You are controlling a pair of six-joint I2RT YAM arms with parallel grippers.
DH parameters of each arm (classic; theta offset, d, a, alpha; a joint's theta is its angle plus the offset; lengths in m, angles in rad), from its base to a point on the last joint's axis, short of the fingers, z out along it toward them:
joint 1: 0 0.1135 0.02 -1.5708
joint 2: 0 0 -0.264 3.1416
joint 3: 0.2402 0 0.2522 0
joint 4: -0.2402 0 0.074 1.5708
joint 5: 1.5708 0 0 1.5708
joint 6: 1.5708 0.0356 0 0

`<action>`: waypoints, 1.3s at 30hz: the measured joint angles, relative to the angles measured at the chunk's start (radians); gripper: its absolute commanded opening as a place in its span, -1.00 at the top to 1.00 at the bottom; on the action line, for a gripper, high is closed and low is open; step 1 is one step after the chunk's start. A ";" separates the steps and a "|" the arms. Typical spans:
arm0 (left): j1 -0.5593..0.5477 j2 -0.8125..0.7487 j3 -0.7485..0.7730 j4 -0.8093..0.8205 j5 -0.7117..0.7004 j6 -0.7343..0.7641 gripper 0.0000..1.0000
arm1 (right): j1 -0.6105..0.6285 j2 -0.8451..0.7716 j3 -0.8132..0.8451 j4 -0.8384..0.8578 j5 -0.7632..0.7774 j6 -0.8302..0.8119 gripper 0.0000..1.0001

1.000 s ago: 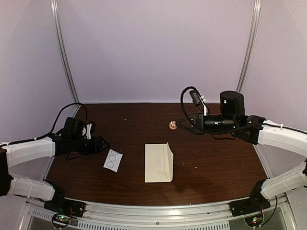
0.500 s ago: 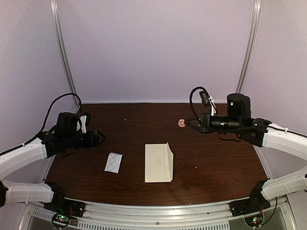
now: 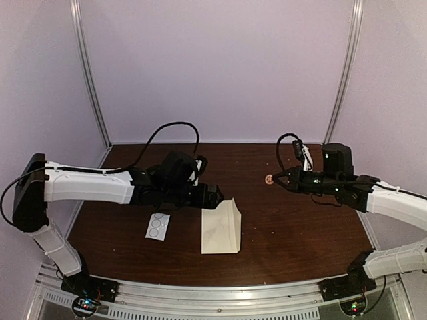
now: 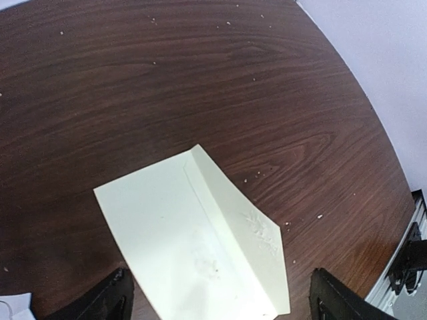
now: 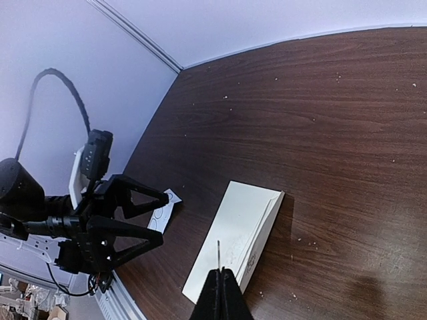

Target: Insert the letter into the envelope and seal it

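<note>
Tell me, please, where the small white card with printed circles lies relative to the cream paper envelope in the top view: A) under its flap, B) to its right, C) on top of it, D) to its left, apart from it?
D: the small white card with printed circles lies left of the cream paper envelope, with bare dark wooden table between them.

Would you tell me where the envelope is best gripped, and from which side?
Take the flap along the long right edge of the envelope, coming in from the right in the top view. The body lies flat on the table, leaving little to get under, while the flap looks slightly lifted with shadow beneath, so one finger could probably slide under it.
</note>
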 measured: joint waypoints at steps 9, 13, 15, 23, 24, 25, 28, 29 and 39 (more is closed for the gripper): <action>-0.095 0.253 0.185 -0.006 -0.014 -0.037 -0.95 | -0.007 -0.027 -0.021 -0.002 0.021 -0.005 1.00; -0.119 0.359 0.250 -0.042 -0.038 -0.039 -0.95 | -0.008 -0.029 -0.029 -0.002 0.021 -0.007 1.00; -0.124 0.393 0.262 -0.069 -0.053 -0.039 -0.95 | -0.011 -0.029 -0.031 -0.002 0.021 -0.008 1.00; -0.128 0.425 0.295 -0.121 -0.079 -0.039 -0.84 | -0.014 -0.034 -0.043 0.000 0.020 -0.007 1.00; -0.128 0.425 0.295 -0.122 -0.078 -0.040 -0.80 | -0.015 -0.034 -0.043 0.000 0.020 -0.007 1.00; -0.129 0.425 0.294 -0.124 -0.077 -0.041 -0.75 | -0.016 -0.034 -0.043 0.000 0.020 -0.007 1.00; -0.129 0.425 0.285 -0.121 -0.067 -0.049 -0.61 | -0.018 -0.034 -0.044 0.001 0.019 -0.007 1.00; -0.129 0.425 0.280 -0.116 -0.063 -0.054 -0.55 | -0.018 -0.034 -0.045 0.001 0.017 -0.007 1.00; -0.131 0.386 0.216 -0.077 -0.040 -0.082 -0.21 | -0.018 -0.034 -0.051 0.001 0.002 -0.007 1.00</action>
